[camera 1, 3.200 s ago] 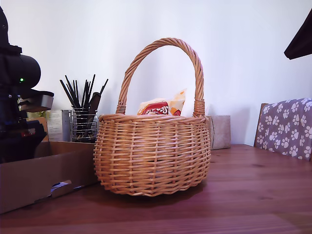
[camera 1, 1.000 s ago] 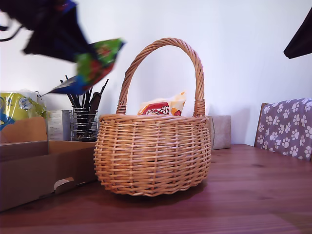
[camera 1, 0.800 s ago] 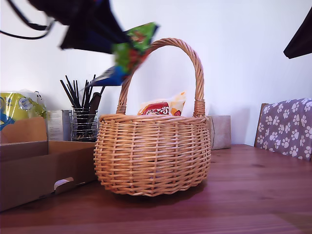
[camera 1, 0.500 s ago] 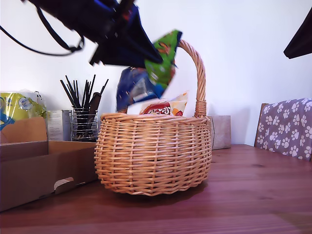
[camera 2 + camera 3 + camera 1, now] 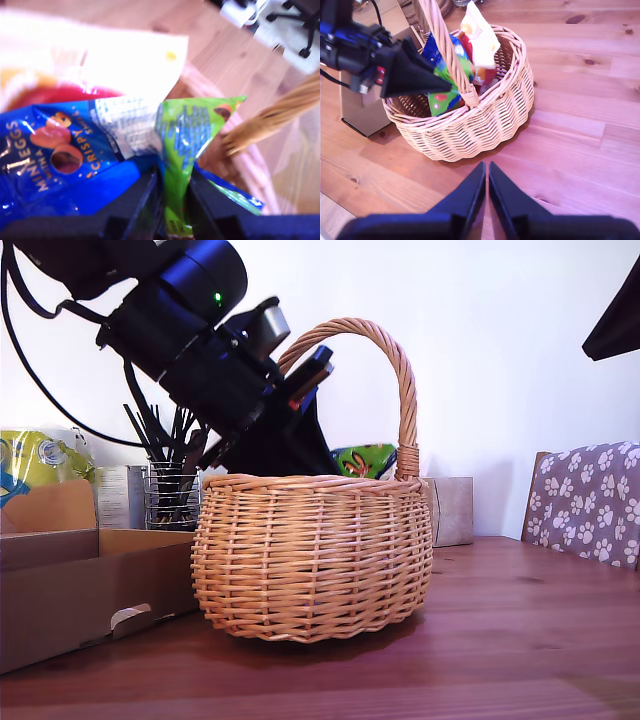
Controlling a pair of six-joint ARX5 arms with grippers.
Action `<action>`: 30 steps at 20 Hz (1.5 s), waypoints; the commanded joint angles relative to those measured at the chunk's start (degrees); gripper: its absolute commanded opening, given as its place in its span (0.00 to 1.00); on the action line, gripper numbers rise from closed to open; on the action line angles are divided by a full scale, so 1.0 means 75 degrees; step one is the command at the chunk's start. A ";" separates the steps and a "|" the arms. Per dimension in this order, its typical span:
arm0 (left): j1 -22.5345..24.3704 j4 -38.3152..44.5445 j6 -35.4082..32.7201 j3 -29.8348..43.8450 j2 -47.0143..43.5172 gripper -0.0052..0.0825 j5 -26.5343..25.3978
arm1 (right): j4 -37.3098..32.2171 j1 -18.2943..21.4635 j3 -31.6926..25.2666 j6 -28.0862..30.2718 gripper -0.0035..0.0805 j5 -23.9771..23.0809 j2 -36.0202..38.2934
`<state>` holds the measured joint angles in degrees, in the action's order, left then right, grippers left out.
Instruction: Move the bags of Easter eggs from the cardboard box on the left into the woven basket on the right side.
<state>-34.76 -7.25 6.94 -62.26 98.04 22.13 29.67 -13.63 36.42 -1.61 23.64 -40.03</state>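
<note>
One basket [image 5: 312, 555] sits on the table, and one cardboard box [image 5: 70, 595] at its 9 o'clock in the exterior view. Two egg bags show in the basket: a blue-and-green one [image 5: 100, 155] and a white-and-red one [image 5: 479, 42]. There are two grippers: my first gripper [image 5: 172, 197] and my second gripper [image 5: 486, 192]. One large yellow bag [image 5: 35, 462] stands behind the box.

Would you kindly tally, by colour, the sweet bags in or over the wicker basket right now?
Blue and green bag: 1
White and red bag: 1
Total: 2
</note>
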 commanded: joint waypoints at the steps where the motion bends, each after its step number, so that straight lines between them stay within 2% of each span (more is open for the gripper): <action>1: -0.0064 -0.0085 0.0026 -0.0012 0.0233 0.20 -0.0204 | -0.0020 -0.0032 0.0108 0.0017 0.03 0.0035 0.0009; 4: -0.0087 -0.0058 0.0026 -0.0015 0.0230 0.22 -0.0207 | -0.0023 -0.0032 0.0108 0.0020 0.03 0.0035 0.0009; 7: -0.0087 -0.0111 0.0026 -0.0079 0.0213 0.45 0.0117 | -0.0023 -0.0032 0.0108 0.0020 0.03 0.0035 0.0009; 8: -0.0087 -0.0219 0.0023 -0.0169 0.0192 0.47 0.0329 | -0.0020 -0.0032 0.0108 0.0020 0.03 0.0035 0.0012; 9: -0.0087 -0.0356 0.0023 -0.0280 0.0169 0.46 0.0446 | -0.0020 -0.0032 0.0108 0.0020 0.03 0.0035 0.0012; 14: -0.0087 -0.0959 0.0017 -0.0702 -0.0452 0.27 0.0536 | -0.0023 -0.0032 0.0108 0.0020 0.03 0.0035 0.0009; 16: -0.0085 -0.1192 -0.0029 -0.0702 -0.0883 0.17 0.0510 | -0.0050 -0.0032 0.0108 0.0026 0.03 0.0029 0.0009; 18: -0.0082 -0.1623 -0.0460 -0.0699 -0.1358 0.03 0.0076 | -0.0178 -0.0032 0.0108 0.0087 0.03 0.0026 0.0009; 21: -0.0082 -0.2037 -0.0979 -0.0554 -0.2043 0.03 -0.1297 | -0.0545 -0.0029 0.0108 0.0268 0.03 -0.0064 0.0009; 23: -0.0055 -0.1795 -0.1014 -0.0201 -0.2565 0.03 -0.1775 | -0.0953 -0.0029 0.0102 0.0391 0.03 -0.0399 0.0009; 26: 0.0297 -0.1110 -0.1157 0.0664 -0.3561 0.03 -0.2253 | -0.1690 -0.0015 0.0073 0.0629 0.03 -0.0822 0.0009; 30: 0.1256 -0.0087 -0.1195 0.2157 -0.4980 0.03 -0.2282 | -0.2856 0.0087 -0.0184 0.0621 0.03 -0.0839 0.0015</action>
<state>-25.91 -9.13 -1.72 -47.90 62.04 5.06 9.87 -13.41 36.38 2.96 17.41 -40.03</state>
